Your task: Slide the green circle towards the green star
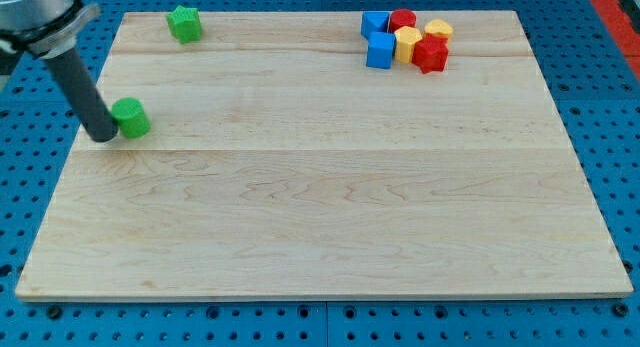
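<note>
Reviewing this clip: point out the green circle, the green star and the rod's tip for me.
green circle (132,117): camera view, on its top face.
green star (184,23): camera view, on its top face.
my tip (103,136): camera view, on the rod's very end, against the circle's left side.
</note>
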`<state>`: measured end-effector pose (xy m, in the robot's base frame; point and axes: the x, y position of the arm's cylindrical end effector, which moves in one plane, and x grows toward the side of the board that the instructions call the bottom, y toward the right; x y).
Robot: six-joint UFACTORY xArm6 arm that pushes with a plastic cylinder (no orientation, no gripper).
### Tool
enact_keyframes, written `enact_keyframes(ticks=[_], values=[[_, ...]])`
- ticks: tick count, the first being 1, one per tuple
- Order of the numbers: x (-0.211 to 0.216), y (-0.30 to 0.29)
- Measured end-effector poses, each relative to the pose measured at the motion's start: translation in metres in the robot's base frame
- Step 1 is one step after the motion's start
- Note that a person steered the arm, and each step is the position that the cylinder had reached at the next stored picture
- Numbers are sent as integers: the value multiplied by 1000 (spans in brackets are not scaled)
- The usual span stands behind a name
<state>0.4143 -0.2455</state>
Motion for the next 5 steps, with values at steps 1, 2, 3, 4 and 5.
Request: enact_keyframes(ticks=[1, 2, 3, 4, 5], values=[[-11, 29], [-29, 32], [-44, 32], [-58, 33], [-74, 60]])
